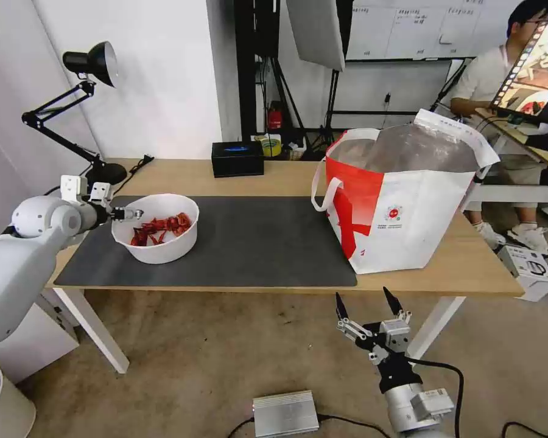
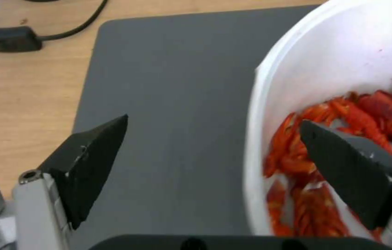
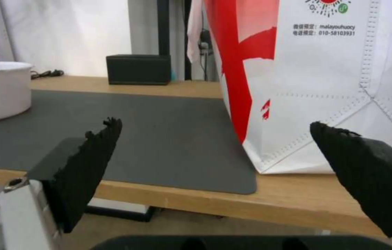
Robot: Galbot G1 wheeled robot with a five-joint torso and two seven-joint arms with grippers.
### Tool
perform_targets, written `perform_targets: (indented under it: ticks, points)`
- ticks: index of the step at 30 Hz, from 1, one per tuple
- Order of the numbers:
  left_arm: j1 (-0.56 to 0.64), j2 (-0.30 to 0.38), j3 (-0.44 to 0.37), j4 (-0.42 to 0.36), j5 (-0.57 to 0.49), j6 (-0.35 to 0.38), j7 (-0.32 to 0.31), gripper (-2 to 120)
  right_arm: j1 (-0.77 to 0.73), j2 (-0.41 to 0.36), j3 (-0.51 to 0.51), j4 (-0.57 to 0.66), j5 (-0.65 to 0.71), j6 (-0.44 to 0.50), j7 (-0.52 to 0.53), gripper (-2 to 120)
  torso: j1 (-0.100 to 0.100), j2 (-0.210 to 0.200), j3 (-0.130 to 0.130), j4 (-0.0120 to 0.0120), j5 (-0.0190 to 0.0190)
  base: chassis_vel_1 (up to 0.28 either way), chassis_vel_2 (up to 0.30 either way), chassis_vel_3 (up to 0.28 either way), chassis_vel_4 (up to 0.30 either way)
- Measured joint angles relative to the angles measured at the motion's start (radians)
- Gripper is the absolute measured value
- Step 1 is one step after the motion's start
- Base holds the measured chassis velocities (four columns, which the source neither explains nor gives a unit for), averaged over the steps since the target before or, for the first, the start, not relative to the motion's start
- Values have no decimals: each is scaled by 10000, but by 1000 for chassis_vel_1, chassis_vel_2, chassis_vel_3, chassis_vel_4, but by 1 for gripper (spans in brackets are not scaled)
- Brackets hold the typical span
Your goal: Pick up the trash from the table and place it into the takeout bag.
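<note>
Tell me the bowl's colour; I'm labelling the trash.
White, holding red shells; the bowl shows best in the head view.

Bright even indoor light; soft shadows; wrist views blurry.

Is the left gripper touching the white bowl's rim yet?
Apart. In the left wrist view the open left gripper straddles the white bowl rim, with a visible gap on each side of the wall.

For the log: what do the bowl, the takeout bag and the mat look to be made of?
The white bowl looks like thin, smooth, slightly glossy plastic, though the look alone leaves that open. The takeout bag seems non-woven fabric: matte, dimpled, stitched seams in the right wrist view, with crinkled silver foil lining. The dark grey mat appears matte, thin and flat, perhaps rubber or felt.
</note>
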Motion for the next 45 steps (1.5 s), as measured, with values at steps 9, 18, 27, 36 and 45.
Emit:
perform_targets:
  ticks: [9, 18, 27, 36, 45]
  points:
    - [544, -4, -412, -27, 70, -19, 170, 100, 0, 0, 0, 0, 0, 0, 0, 100, -1, 0, 0, 0, -1, 0, 0, 0, 0]
    - [594, -136, -518, -52, 20, -18, 213, 71, 0, -1, 0, 0, 0, 0, 0, 100, -1, 0, 0, -2, 0, 0, 0, 0, 0]
    - [794, -219, -655, -219, -5, -18, 196, 37, 0, -1, 0, 0, 0, 0, 0, 100, -1, 0, 0, -1, 1, 0, 0, 0, 0]
    - [964, -225, -797, -586, -17, -25, 175, 4, 0, -1, 0, 0, 0, 0, 0, 100, -1, 0, -1, -1, 2, 0, 0, 0, 0]
    - [1338, -149, -1148, -1190, -546, -8, 137, 0, 1, -1, 0, 0, 0, 0, 0, 100, 1, 1, 0, -3, -2, 0, 0, 0, 0]
